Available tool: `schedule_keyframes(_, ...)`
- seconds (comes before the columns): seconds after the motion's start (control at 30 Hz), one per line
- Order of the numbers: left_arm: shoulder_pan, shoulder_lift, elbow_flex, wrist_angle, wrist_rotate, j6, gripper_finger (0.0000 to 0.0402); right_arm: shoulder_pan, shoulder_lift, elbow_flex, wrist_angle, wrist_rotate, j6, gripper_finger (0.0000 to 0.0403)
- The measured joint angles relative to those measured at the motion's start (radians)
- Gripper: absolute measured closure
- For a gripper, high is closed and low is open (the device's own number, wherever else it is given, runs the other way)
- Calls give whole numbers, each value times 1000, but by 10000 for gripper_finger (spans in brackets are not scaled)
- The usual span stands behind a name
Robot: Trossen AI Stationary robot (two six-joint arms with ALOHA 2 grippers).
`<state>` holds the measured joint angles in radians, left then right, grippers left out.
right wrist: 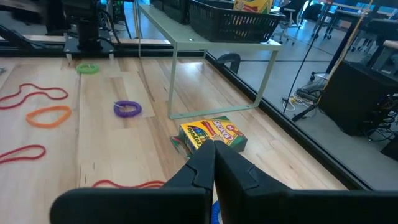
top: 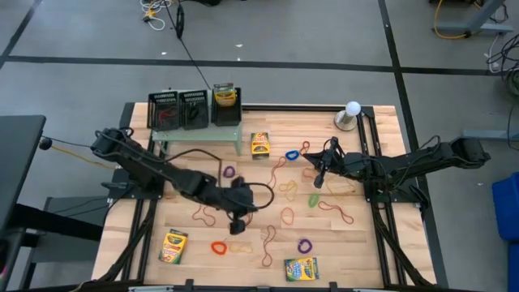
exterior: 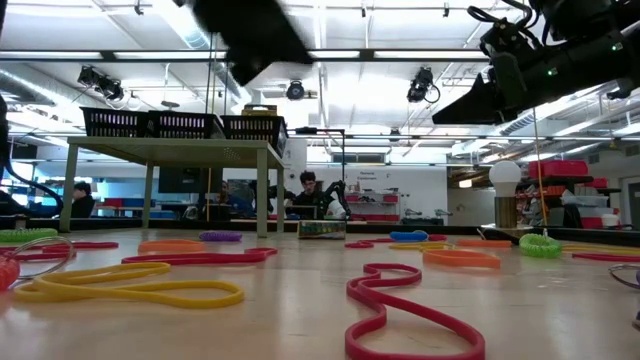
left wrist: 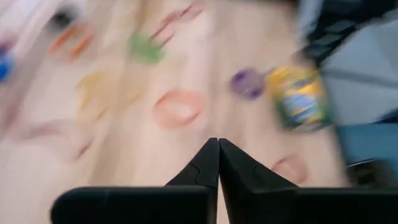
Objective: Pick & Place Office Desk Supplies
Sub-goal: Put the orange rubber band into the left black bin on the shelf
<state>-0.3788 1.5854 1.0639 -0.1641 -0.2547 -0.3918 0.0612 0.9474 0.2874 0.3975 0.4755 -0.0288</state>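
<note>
While both grippers hang closed and empty, the left gripper (top: 237, 227) hovers mid-counter among scattered rubber bands (top: 285, 214) — it should open before descending on one. The right gripper (top: 319, 180) waits over the right-middle part of the counter.

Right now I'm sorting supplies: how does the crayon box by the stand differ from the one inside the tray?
The crayon box by the stand lies flat on the table; the crayon box in the tray sits raised on the pale green stand, inside a black mesh tray. Both are yellow and green.
</note>
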Motion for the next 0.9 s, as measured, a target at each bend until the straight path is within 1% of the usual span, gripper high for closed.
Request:
schedule_keyframes(0.07,-19,0,30,-148,-13,-65,364,0,0,0,2,0,-5,391)
schedule_keyframes(0.2,-61,6,40,-359,-6,-231,321,0,0,0,2,0,-6,391)
schedule_keyframes(0.33,-79,52,30,-452,-21,-290,288,0,0,0,2,0,-8,391)
schedule_keyframes(0.47,-76,137,31,-440,-28,-289,274,0,0,0,2,0,-10,391)
schedule_keyframes(0.63,-39,223,30,-456,-15,-357,276,0,0,0,1,0,-10,391)
schedule_keyframes(0.8,2,234,30,-460,-24,-407,286,0,0,0,2,0,-10,391)
schedule_keyframes(0.9,20,234,30,-462,24,-413,288,0,0,0,2,0,-10,391)
